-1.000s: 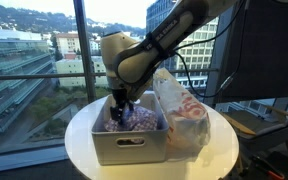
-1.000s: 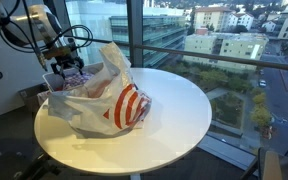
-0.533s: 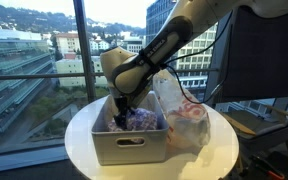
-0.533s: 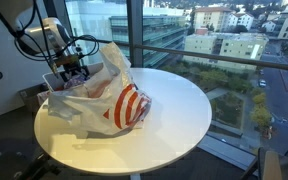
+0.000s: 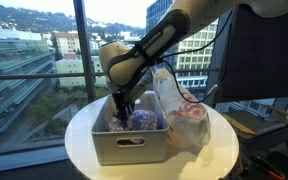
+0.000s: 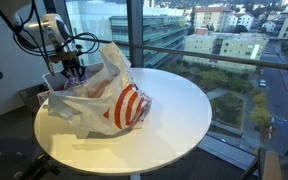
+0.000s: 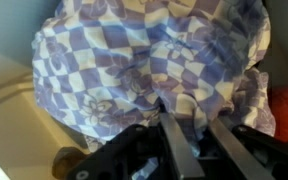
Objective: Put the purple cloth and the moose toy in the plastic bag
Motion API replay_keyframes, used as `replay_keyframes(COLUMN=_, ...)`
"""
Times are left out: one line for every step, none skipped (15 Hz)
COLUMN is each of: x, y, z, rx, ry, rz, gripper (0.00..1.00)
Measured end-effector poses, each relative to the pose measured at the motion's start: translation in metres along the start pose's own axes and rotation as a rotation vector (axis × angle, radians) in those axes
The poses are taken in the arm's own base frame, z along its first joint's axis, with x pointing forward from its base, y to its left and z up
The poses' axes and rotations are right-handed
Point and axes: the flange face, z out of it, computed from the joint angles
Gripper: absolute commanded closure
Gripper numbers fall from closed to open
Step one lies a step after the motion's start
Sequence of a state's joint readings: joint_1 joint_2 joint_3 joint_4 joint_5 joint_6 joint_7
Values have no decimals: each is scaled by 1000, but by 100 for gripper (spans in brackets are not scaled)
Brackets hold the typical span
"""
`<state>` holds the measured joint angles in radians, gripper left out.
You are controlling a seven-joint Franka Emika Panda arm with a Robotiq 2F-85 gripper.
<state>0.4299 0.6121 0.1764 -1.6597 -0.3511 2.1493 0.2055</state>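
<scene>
The purple checked cloth (image 7: pixel 134 60) lies bunched in a grey bin (image 5: pixel 129 150) on the round white table; it also shows as the cloth (image 5: pixel 141 120) in an exterior view. My gripper (image 7: pixel 199 140) reaches down over the bin (image 6: pixel 52 88), its two fingers closed on a raised fold of the cloth. In both exterior views the gripper's fingertips are about level with the bin's rim. The white plastic bag (image 5: pixel 187 122) (image 6: pixel 109 100) with red print lies right beside the bin. An orange patch (image 7: pixel 286 108) at the cloth's edge may be the moose toy; I cannot tell.
The round white table (image 5: pixel 81 150) (image 6: pixel 184 110) stands against tall windows over a city. A black monitor or panel (image 5: pixel 269 50) rises behind the bag. Cables hang from the arm near the bin. Bare tabletop lies beyond the bag (image 6: pixel 179 130).
The gripper has sunk lower over the bin and its fingers have closed from wide open onto a fold of the purple cloth.
</scene>
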Motion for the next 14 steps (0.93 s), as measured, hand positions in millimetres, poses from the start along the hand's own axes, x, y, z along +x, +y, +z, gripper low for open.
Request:
replay_keyframes(x=0, y=3, z=-4, rx=20, ry=-11, rz=22, gripper=100)
replay_keyframes(x=-2, y=7, z=-8, rx=42, ry=-32, rz=50, gripper=96)
replay_keyframes(x=-4, y=13, z=-13, rx=64, ry=-57, rz=77, gripper=95)
replay_keyframes(x=-6, y=20, z=-19, rx=81, ry=-80, rz=102, gripper=95)
replay_keyframes(x=-8, y=28, z=-28, rx=96, ry=-98, rz=125, gripper=95)
replay_keyframes(x=-11, y=36, z=-39, rx=108, ry=-109, rz=146, gripper=95)
replay_keyframes(x=-14, y=43, z=-53, rx=118, ry=-110, rz=164, gripper=96)
replay_keyframes(x=-17, y=50, z=-70, rx=124, ry=-102, rz=180, gripper=96)
replay_keyframes(x=-22, y=57, z=-89, rx=129, ry=-88, rz=196, gripper=96)
replay_keyframes(x=-26, y=63, z=-110, rx=128, ry=-68, rz=215, gripper=96)
replay_keyframes(x=-32, y=69, z=-133, rx=124, ry=-43, rz=234, gripper=96)
replay_keyframes(x=-38, y=74, z=-157, rx=119, ry=-17, rz=254, gripper=96)
replay_keyframes(x=-45, y=79, z=-181, rx=115, ry=15, rz=276, gripper=96)
replay_keyframes(x=-53, y=83, z=-206, rx=109, ry=47, rz=299, gripper=96)
